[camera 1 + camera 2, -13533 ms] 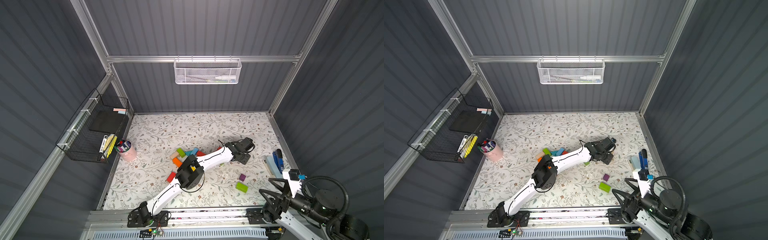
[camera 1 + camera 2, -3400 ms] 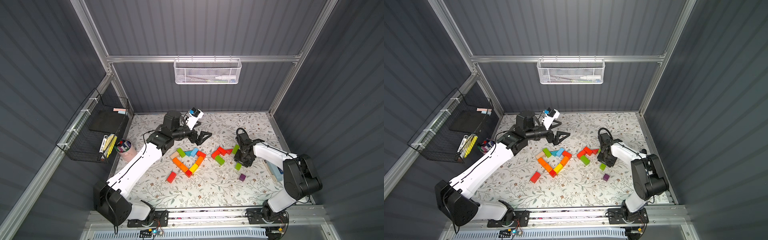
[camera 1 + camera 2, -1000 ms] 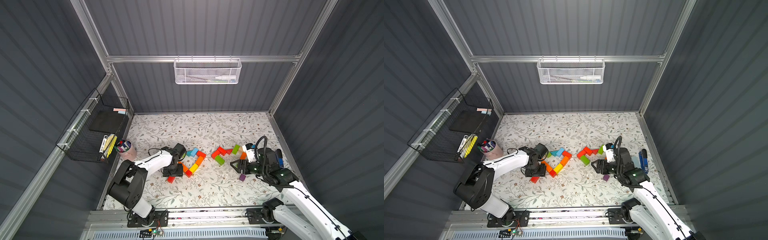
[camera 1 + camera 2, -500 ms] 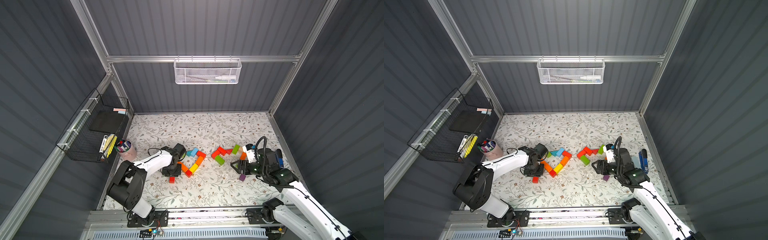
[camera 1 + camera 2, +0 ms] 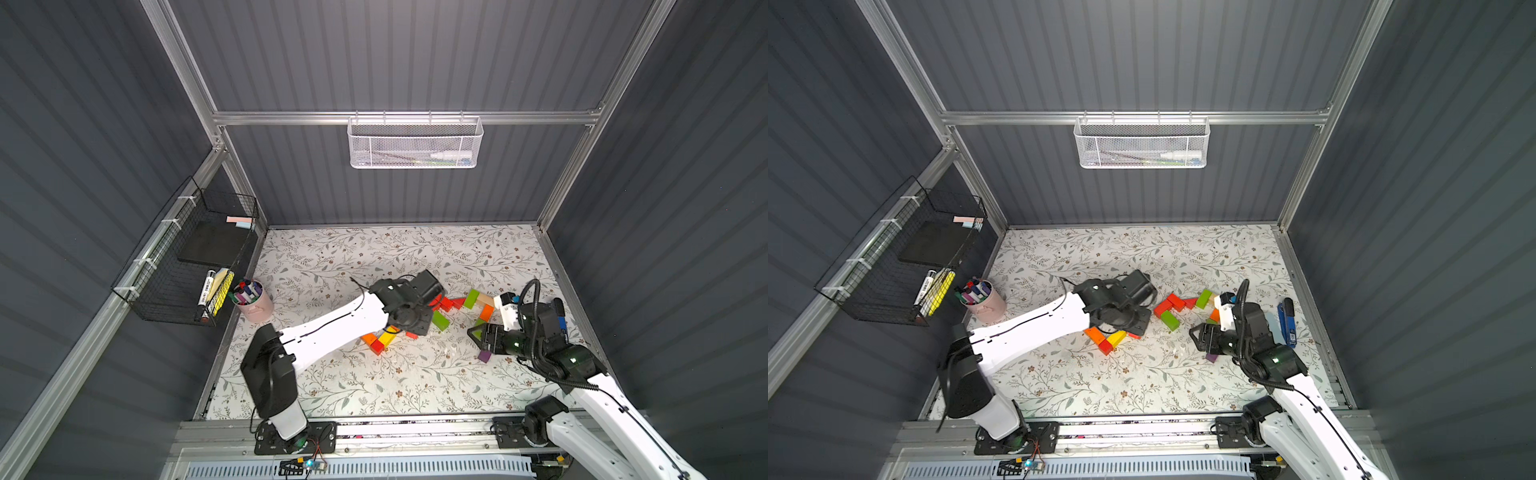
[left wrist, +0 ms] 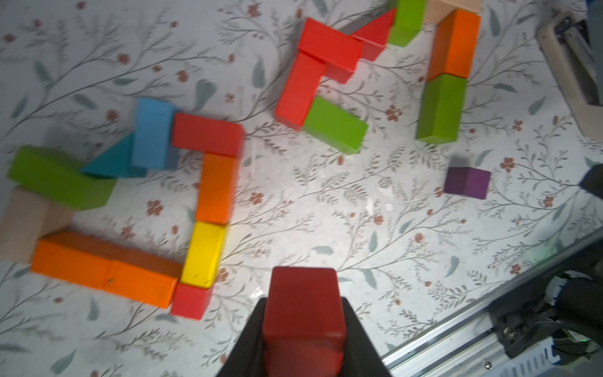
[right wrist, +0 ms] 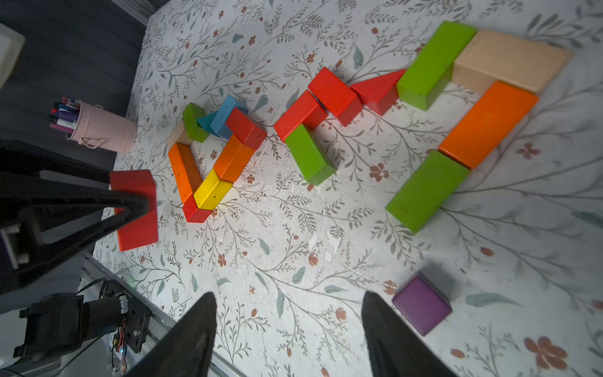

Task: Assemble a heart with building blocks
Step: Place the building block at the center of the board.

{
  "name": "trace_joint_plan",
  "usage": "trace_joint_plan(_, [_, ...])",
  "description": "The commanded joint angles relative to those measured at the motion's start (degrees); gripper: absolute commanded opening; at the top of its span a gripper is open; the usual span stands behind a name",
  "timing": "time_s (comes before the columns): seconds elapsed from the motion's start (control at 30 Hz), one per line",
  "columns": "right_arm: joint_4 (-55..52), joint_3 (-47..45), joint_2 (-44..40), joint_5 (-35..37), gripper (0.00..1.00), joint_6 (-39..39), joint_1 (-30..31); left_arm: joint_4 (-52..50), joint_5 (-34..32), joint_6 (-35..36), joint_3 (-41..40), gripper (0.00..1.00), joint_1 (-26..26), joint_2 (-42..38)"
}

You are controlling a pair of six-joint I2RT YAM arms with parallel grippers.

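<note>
The left gripper (image 6: 303,306) clamped a red block (image 6: 301,287) above the mat (image 6: 359,212), nearly hidden under the arm (image 5: 332,328) in both top views, where it also covered part of the laid blocks (image 6: 215,189), while the right gripper (image 7: 288,303) hung open and empty near the purple cube (image 7: 421,305).

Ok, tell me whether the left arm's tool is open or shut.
Shut on a red wooden block: in the left wrist view, the left tool presses black fingers against both its sides.
</note>
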Motion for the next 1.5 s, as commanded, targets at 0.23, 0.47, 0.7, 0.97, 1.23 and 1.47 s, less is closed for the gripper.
trace_joint_plan(0.23, [-15.57,4.43,-8.31,11.90,0.73,9.09,0.18,8.25,6.61,1.05,0.76,0.22,-5.12,13.45])
trace_joint_plan(0.47, [-14.91,3.38,-11.30,13.32,0.73,10.03,0.21,11.75,7.60,1.40,-1.92,0.30,-5.49,16.29])
trace_joint_plan(0.7, [-16.27,4.60,-8.86,9.63,0.73,8.87,0.21,11.38,8.47,1.62,-0.34,0.53,-5.40,16.94])
trace_joint_plan(0.97, [-12.19,2.40,-6.84,4.32,0.70,10.50,0.29,14.75,7.46,4.64,-3.98,0.59,-1.95,2.81])
trace_joint_plan(1.23, [-6.47,1.33,-0.99,3.50,0.67,15.09,1.94,20.59,12.03,20.48,-12.90,0.65,4.58,-16.48])
trace_joint_plan(1.47, [-3.48,4.70,11.34,10.54,0.67,18.81,12.28,26.81,9.21,28.22,-18.48,0.89,5.92,-26.80])
